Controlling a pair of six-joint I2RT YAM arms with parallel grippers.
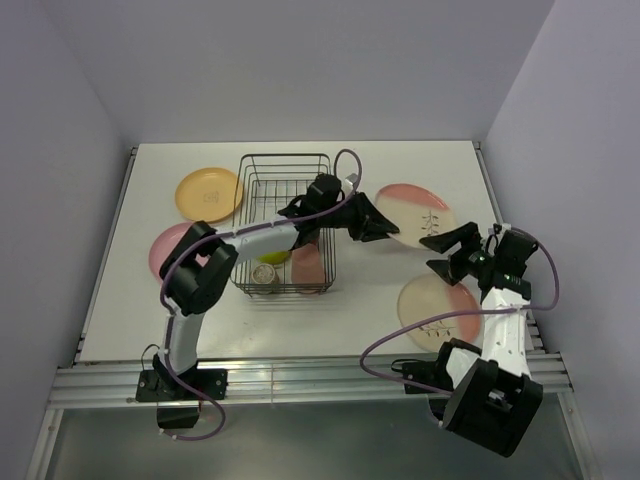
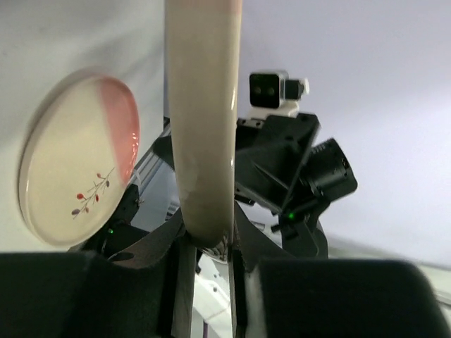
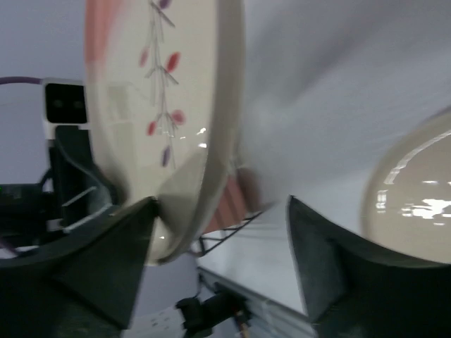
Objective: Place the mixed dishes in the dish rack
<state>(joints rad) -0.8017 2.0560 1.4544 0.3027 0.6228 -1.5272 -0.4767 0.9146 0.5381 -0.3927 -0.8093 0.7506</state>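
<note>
Top external view: the left arm reaches over the dish rack (image 1: 284, 157), and the left gripper (image 1: 385, 226) is clamped on the 9 o'clock rim of a pink-and-cream twig plate (image 1: 420, 212). That plate sits at 3 o'clock of the rack. Left wrist view shows the plate edge-on, its rim pinched between the two fingers. The right gripper (image 1: 438, 254) is at the plate's 5 o'clock, jaws spread wide and holding nothing. Right wrist view shows the plate's rim just beside one finger (image 3: 120, 260), with the other finger well apart from it. A second twig plate (image 1: 440, 305) lies flat on the desk (image 1: 350, 320) at 6 o'clock of the right gripper. An orange-yellow plate (image 1: 208, 193) and a pink plate (image 1: 165, 250) lie at 9 o'clock of the rack. Inside the rack's near end sit a lime-green bowl (image 1: 274, 256) and a small grey-beige cup (image 1: 265, 274).
</note>
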